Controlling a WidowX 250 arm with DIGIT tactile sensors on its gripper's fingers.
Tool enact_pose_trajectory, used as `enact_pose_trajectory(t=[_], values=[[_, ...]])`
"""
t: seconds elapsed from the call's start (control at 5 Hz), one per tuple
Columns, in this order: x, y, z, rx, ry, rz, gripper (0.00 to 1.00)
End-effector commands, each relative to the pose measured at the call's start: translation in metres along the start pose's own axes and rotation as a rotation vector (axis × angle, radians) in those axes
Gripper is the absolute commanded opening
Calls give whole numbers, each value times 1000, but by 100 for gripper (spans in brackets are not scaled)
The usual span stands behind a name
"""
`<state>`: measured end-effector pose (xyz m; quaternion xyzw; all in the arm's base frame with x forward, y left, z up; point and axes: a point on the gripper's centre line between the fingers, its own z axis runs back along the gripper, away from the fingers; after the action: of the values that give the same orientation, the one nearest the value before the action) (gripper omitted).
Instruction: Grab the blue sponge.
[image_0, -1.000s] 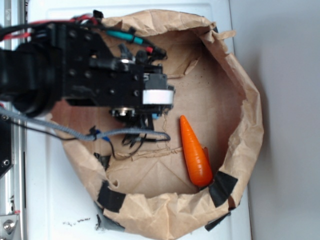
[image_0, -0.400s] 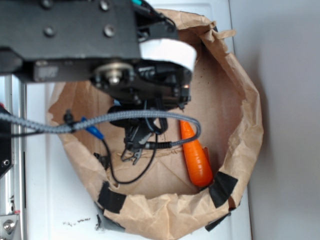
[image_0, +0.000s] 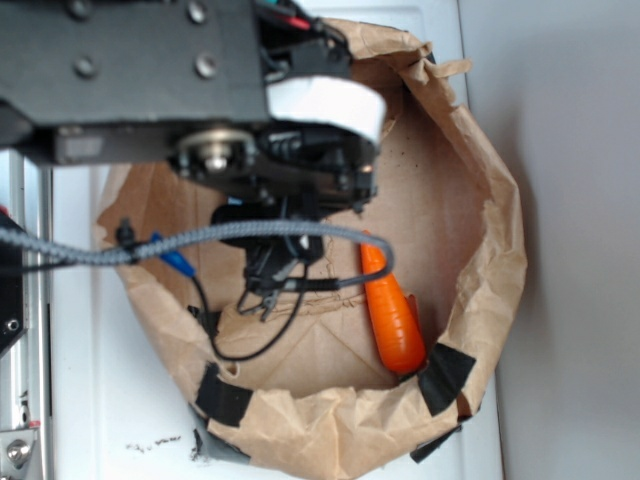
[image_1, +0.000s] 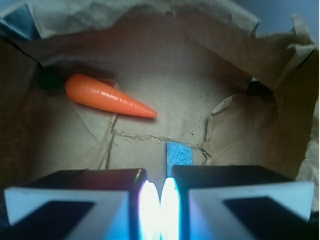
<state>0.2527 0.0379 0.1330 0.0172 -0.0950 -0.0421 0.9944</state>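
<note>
The blue sponge (image_1: 179, 155) lies flat on the brown paper floor of the paper bag (image_0: 500, 230), and everything here is placed from that sponge. In the wrist view only its far part shows; its near edge is cut off by the black body of the gripper (image_1: 160, 200), so the sponge sits just ahead of the fingertips and slightly to the right of the line between them. The two fingers are drawn close together, their bright inner faces nearly meeting with only a thin slit left, and nothing is seen between them; the sponge is not in their grasp. Whether the tips touch the sponge cannot be told.

The carrot (image_1: 107, 96) lies beyond the sponge and to its left in the wrist view, pointed end turned toward the sponge, with bare paper between the two. A torn, creased seam of paper runs just past the sponge's far edge.

In the exterior view the arm (image_0: 170, 80) and its cable (image_0: 240, 232) cover the sponge almost entirely; the carrot (image_0: 392, 315) shows beside them.
</note>
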Motion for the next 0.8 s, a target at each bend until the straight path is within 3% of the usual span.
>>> enact_pose_trajectory(t=[0.0,0.2,0.6], values=[[-9,36,-28,49,-10,7,100],[-11,36,-58,18,62,-11,100],[-23,24,-86,18,67,-58,100]])
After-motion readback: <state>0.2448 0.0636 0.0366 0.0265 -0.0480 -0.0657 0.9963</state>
